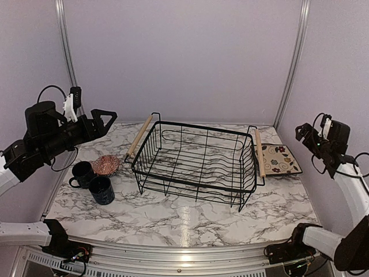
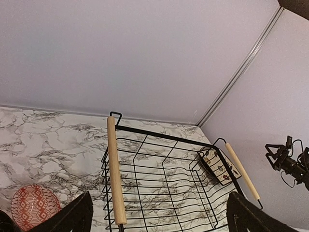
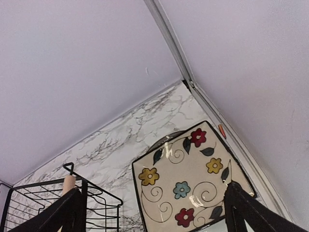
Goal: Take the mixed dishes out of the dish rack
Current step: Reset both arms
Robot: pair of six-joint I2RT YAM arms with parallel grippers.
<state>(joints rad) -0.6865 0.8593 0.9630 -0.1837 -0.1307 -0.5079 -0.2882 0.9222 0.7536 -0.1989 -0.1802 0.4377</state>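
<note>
**From above.** A black wire dish rack (image 1: 196, 164) sits mid-table on a white marbled table (image 1: 190, 222). Its long axis runs left to right, with the right end turned slightly nearer the arms. A left wooden handle (image 1: 140, 135) and a right wooden handle (image 1: 260, 153) cap its short sides, each running near to far.

The dishes I can see stand outside the rack. To its left are a far mug (image 1: 82, 173) and a near mug (image 1: 102, 189), both dark and upright, just beside each other. A bowl (image 1: 105, 165), reddish inside with its mouth up, sits right behind them. A square floral plate (image 1: 278, 159) lies flat just beside the right handle.

The left gripper (image 1: 106, 122) hovers over the table's left side and points right toward the rack, with its fingers spread and nothing between them. The right gripper (image 1: 304, 134) hangs raised at the right edge, also spread and holding nothing.

**Left wrist.** Two black fingers (image 2: 72, 217) stand wide apart in the bottom corners. The rack stretches away lengthwise between them, and its near handle runs almost straight up the picture. The bowl is at lower left, and the floral plate lies past the rack's far end.

**Right wrist.** The fingers (image 3: 251, 210) are spread wide and grip nothing. The floral plate lies flat below them, one corner pointing toward the wall. A curved grey rim (image 3: 161, 141) peeks out from under its far edge, but I cannot tell what it belongs to. One corner of the rack shows at lower left.
</note>
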